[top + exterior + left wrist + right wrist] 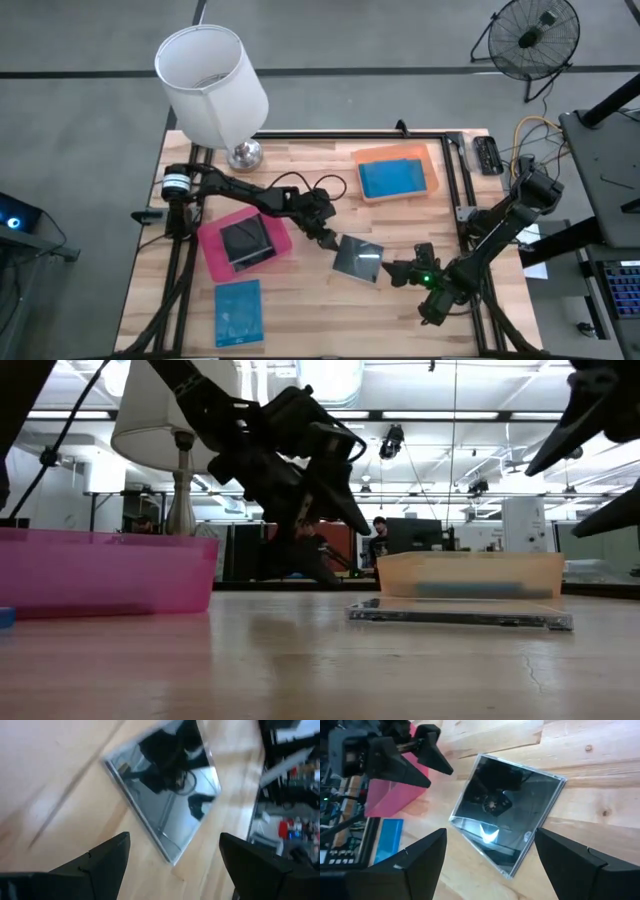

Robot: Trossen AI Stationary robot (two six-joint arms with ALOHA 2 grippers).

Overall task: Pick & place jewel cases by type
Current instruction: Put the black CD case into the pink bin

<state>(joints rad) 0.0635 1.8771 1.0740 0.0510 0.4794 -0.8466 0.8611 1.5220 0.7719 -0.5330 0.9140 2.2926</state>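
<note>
Dark jewel case (357, 258) — flat on counter (300, 310), betw. both hands. Left hand (327, 239) just beside its corner, open, empty — nearer. Right hand (402, 270) open, empty, opp. side.

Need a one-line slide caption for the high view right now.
Both open grippers, left gripper and right gripper, flank a dark jewel case lying flat on the table.

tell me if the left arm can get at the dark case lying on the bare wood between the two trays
Probably yes. The left gripper hangs open just beside the dark jewel case, which lies flat with nothing on it. The right gripper, also open, sits at its opposite edge and could crowd the grab.
</note>
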